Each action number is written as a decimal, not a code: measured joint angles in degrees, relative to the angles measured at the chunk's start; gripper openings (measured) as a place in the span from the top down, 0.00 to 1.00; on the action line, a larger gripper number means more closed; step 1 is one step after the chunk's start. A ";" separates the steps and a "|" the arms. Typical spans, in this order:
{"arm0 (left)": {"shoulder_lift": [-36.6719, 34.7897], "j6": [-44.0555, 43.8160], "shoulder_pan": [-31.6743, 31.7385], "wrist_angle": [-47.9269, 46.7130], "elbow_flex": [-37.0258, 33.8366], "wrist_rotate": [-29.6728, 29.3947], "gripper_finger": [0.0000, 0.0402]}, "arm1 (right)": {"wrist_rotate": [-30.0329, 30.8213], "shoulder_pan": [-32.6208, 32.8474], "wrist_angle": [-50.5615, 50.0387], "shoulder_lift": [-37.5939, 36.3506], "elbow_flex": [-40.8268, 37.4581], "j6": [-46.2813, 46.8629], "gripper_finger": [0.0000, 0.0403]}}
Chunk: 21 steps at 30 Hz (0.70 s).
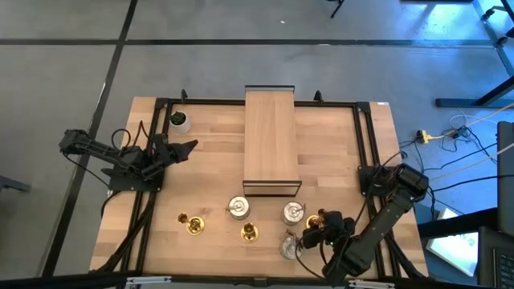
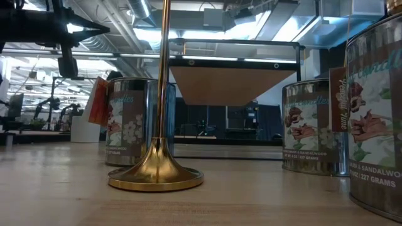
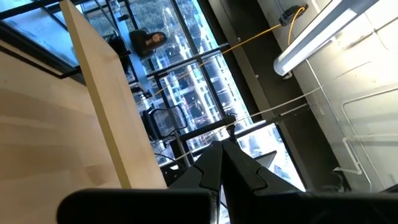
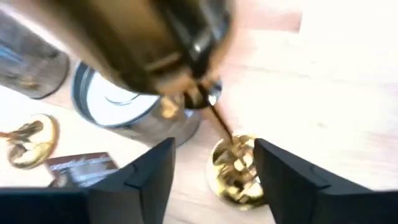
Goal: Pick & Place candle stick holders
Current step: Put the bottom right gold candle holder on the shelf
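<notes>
Fingers (image 4: 152, 180) of the right gripper (image 1: 321, 225) stand apart with a clear gap, straddling a brass-gold holder (image 4: 239, 171) whose round base sits on the table (image 1: 209, 172) between them; cannot tell if they touch it. Right gripper is at the table's front right, just beside two silver holders: one (image 1: 293, 212) behind it, one (image 1: 290, 246) in front. Third silver holder (image 1: 238, 208) sits front centre, near the end of the long wooden box (image 1: 271, 140). Other brass-gold holders: one (image 1: 250, 233) front centre, one (image 1: 191, 223) standing front left. Left gripper (image 1: 185, 148) pressed shut, holding nothing, raised at the left side, near the white cup (image 1: 179, 121) at the back left corner.
</notes>
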 joint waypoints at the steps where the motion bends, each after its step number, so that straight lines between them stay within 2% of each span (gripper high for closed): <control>1: 0.00 -0.13 0.00 -0.02 0.00 0.00 1.00 | 0.26 0.02 0.81 0.03 0.02 -0.22 0.50; 11: 0.01 0.04 0.00 -0.59 0.00 -1.08 1.00 | -0.19 0.09 1.51 0.11 0.02 -0.87 0.76; 16: 0.00 0.01 0.00 -0.61 0.00 -0.29 1.00 | -0.01 0.34 2.81 0.11 0.06 -1.09 0.79; 21: 0.02 -0.33 0.00 -0.61 0.00 0.08 1.00 | -2.72 2.54 3.05 -1.14 1.46 -1.27 0.78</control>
